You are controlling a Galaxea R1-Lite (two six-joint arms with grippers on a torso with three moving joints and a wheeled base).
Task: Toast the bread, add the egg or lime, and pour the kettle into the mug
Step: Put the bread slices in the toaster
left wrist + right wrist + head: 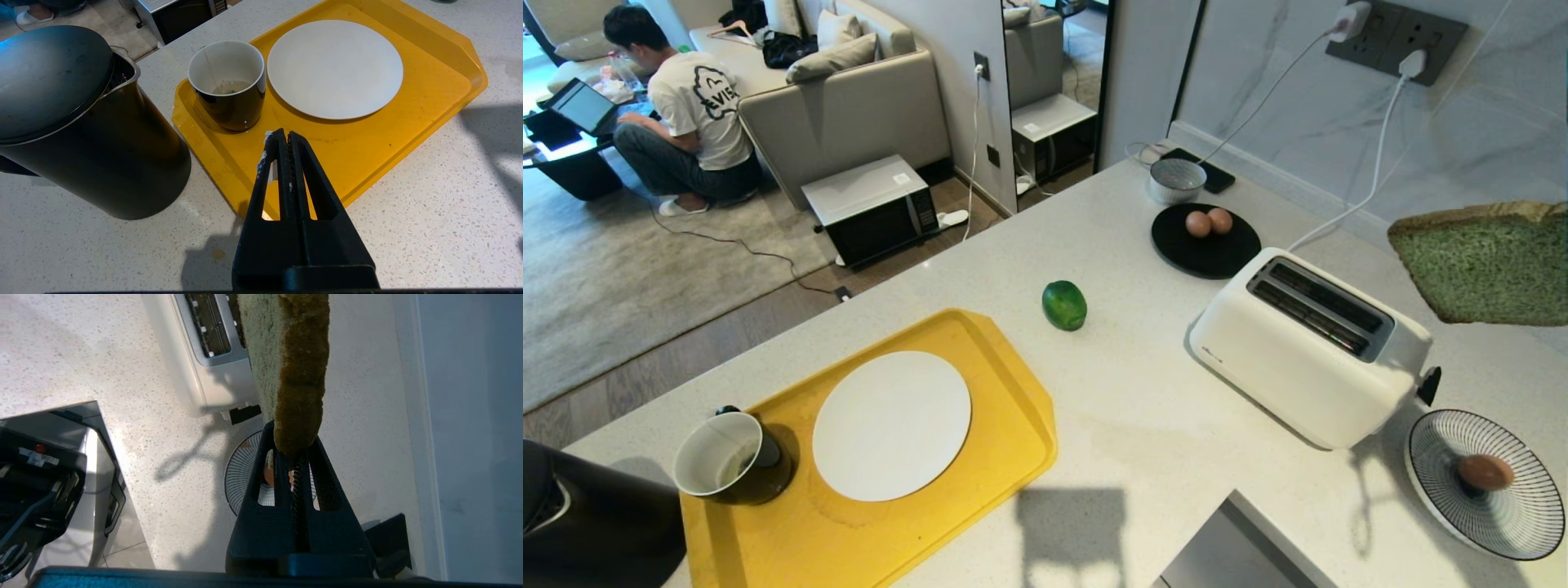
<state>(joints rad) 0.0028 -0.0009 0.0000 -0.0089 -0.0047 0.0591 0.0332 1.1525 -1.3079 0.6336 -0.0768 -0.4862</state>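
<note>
A: One step is in hand, the toasting: the right gripper (pixel 295 451) has its fingers pinched on the bread (pixel 1490 263), held in the air beside and above the toaster (pixel 1311 347).

B: Next, the slice likely needs lining up edge-down over a slot (pixel 1327 296). The left gripper (pixel 284 136) hangs empty, fingers closed, over the tray (pixel 408 134) near the mug (pixel 228 83) and the kettle (pixel 77 122).

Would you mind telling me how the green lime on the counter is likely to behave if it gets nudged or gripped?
The lime is oval and lies loose on the flat counter, so a nudge would probably send it rolling or wobbling. Its skin looks glossy and smooth, so it may slip in a pinch. It seems firm rather than fragile.
</note>
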